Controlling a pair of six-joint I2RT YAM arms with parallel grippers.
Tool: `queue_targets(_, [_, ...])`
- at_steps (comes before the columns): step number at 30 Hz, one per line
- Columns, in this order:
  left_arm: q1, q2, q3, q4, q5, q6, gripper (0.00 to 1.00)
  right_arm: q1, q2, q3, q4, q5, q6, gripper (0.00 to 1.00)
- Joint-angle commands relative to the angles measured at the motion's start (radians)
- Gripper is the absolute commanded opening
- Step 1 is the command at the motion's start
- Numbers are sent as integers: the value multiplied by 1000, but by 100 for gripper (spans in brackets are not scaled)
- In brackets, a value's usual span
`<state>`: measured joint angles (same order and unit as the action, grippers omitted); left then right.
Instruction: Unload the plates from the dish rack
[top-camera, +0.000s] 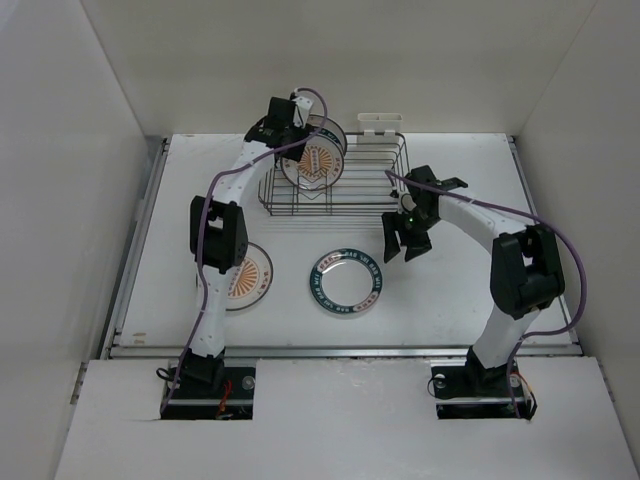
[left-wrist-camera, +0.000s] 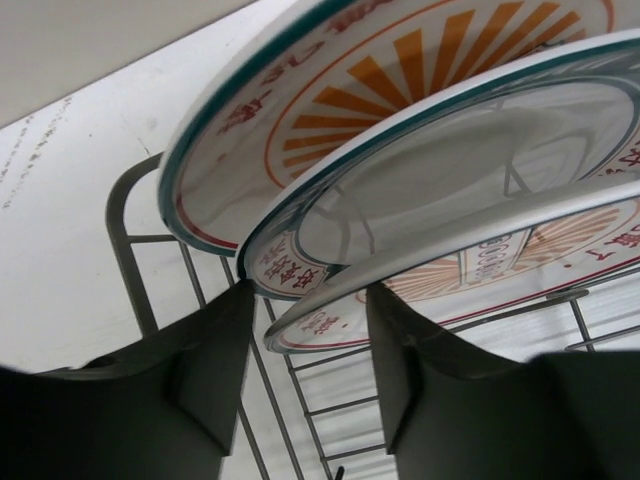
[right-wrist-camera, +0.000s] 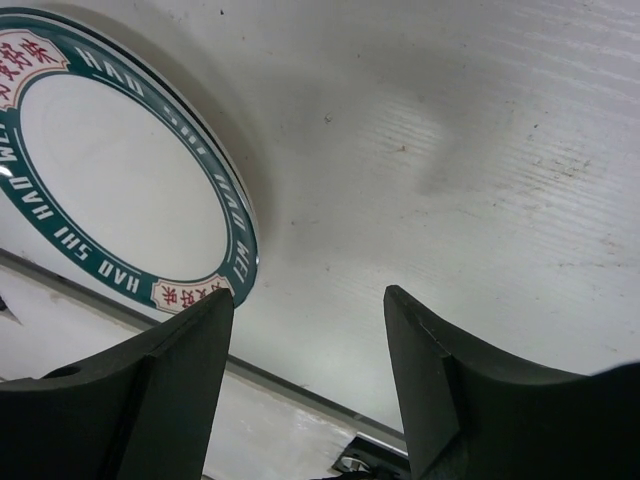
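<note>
The dark wire dish rack (top-camera: 365, 180) stands at the back of the table. Three plates (top-camera: 318, 158) stand upright in its left end. In the left wrist view the back one has an orange sunburst (left-wrist-camera: 400, 70), the middle one a white centre (left-wrist-camera: 450, 170), and the nearest (left-wrist-camera: 560, 250) a sunburst. My left gripper (top-camera: 300, 130) is open at the rack's back left. Its fingers (left-wrist-camera: 200, 370) stand either side of the nearest plate's rim, with gaps. My right gripper (top-camera: 403, 250) is open and empty above the table, just right of a green-rimmed plate (top-camera: 347, 281) lying flat, which also shows in the right wrist view (right-wrist-camera: 110, 180).
An orange sunburst plate (top-camera: 250, 275) lies flat at the front left, partly under the left arm. A white caddy (top-camera: 380, 125) is clipped to the rack's far side. White walls enclose the table on three sides. The rack's wire (left-wrist-camera: 125, 250) curves close beside the left finger.
</note>
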<state>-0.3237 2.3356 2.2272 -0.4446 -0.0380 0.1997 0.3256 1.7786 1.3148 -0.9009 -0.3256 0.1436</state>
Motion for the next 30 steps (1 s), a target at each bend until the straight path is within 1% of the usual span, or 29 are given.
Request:
queue_targets(1, [2,4,19,4,19,-2,42,-5,-22,40,-21,23,21,68])
queue_targets(3, [2,4,19,-8,48,-11,37,-5,-22,40,-21,23,21,68])
queue_targets(6, [2,4,19,-20,70,-11,35,-5,-22,31,-21,23,21,68])
queue_targets(7, [2,4,19,-29,70,-11,32,-5,-13,31,-21,23,21,68])
queue_targets(8, [2,4,19,-29,70,-11,25,-5,-13,31,-21,23,21,68])
queue_targets(9, [2,4,19,-29,70,-11,21,-5,-13,31,-21,23,21,68])
queue_targets(10, [2,4,19,-29,57,-11,14,-5,-13,31,-21,23,21,68])
queue_targets(11, [2,4,19,-40,46,-11,14,-5,-13,31,-21,23,21,68])
queue_targets(12, [2,4,19,-40,46,-11,7,-5,-13,31,-21,23,21,68])
queue_targets(14, [2,-19,19,-49,32,-2,0,-5,-13,31,-21,23,21,68])
queue_targets(17, [2,-62,19,-49,20,20,0,-5,-13,31,-21,23,21,68])
queue_targets(19, [2,-90,-9,-49,20,33,0,-5,-13,40,-21,14,21,68])
queue_targets(21, [2,-137,-29,-60,45,44,0,-5,-13,40,-21,14,21,68])
queue_targets(23, [2,-162,-29,-101,93,70,0,-5,-13,49,-30,5,21,68])
queue_targets(26, [11,-196,-11,-172,229,70,0,-5,-13,69,-30,5,21,68])
queue_targets(30, [20,-216,-11,-203,305,49,0,-5,-13,78,-39,5,21,61])
